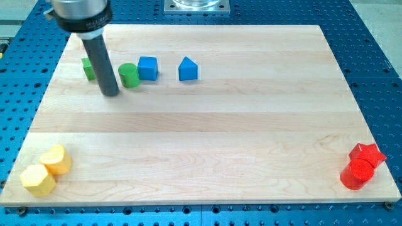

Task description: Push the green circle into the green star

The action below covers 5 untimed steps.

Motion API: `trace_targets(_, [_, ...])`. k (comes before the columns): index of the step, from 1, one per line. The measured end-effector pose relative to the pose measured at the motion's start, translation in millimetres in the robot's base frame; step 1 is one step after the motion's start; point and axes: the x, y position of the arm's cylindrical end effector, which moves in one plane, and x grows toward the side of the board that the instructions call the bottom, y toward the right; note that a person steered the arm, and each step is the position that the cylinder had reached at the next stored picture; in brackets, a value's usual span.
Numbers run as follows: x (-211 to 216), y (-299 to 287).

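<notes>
Dark and straight, my rod comes down from the view's top left, and my tip rests on the pale wooden board. It grasps nothing; it is a bare rod end with no block pressed against its very end.

Two green blocks flank it. The green circle stands just to the view's right of my tip and a little toward the view's top, close beside the rod. The green star lies on the other side, to the view's left and toward the top, partly hidden behind the rod, so its shape is hard to make out. The rod stands between the two.

Two blue blocks come next, farther to the view's right. A blue cube sits just beside the circle, whether touching I cannot tell. A blue block with a peaked top stands apart from it, farther right.

Two yellow blocks lie touching each other well away toward the view's bottom left corner.

Two red blocks sit far off at the bottom right corner: a red star against a red circle.
</notes>
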Motion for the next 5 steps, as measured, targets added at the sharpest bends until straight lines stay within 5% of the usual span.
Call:
trace_targets(1, [42.0, 20.8])
trace_targets(2, [15.8, 57.5])
trace_targets(5, [-45.2, 35.8])
